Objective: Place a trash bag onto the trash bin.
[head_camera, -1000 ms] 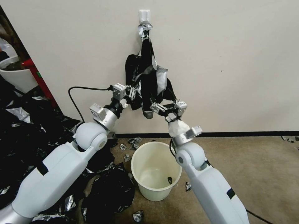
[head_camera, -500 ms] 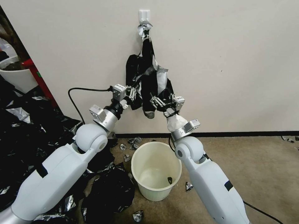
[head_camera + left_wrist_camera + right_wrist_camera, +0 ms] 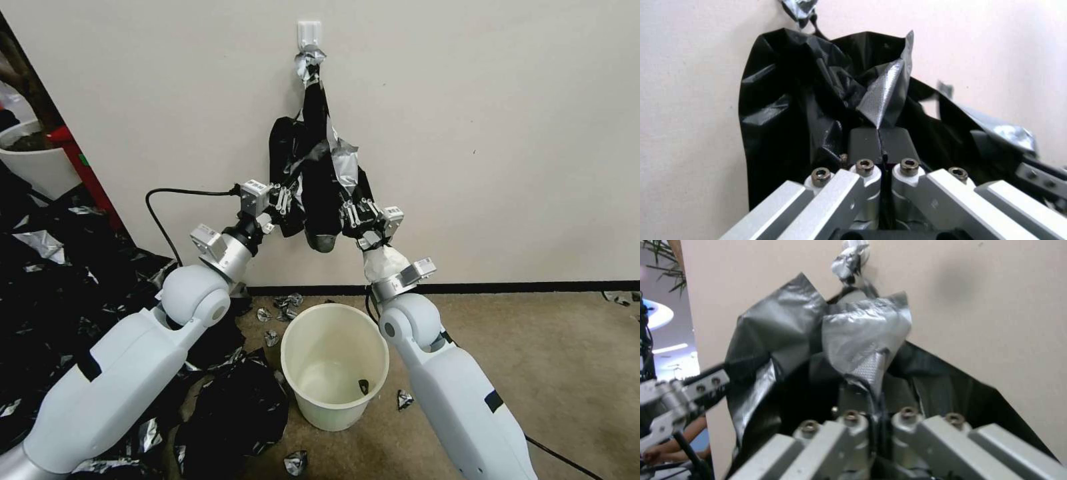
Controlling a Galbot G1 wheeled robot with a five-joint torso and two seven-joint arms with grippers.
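High on the wall [image 3: 467, 133], the trash bag [image 3: 320, 180] hangs from a hook [image 3: 309, 32]; our left gripper [image 3: 288, 200] and right gripper [image 3: 352, 212] each pinch its plastic. Below, the trash bin [image 3: 335, 367] stands on the floor [image 3: 567, 360].

brown carpet floor [image 3: 567, 373], trash bin [image 3: 333, 400], black plastic heap [image 3: 60, 293], silver-black scraps [image 3: 283, 307]

Even, soft indoor light; head view sharp, edges bowed; both wrist views blurred, perhaps from motion
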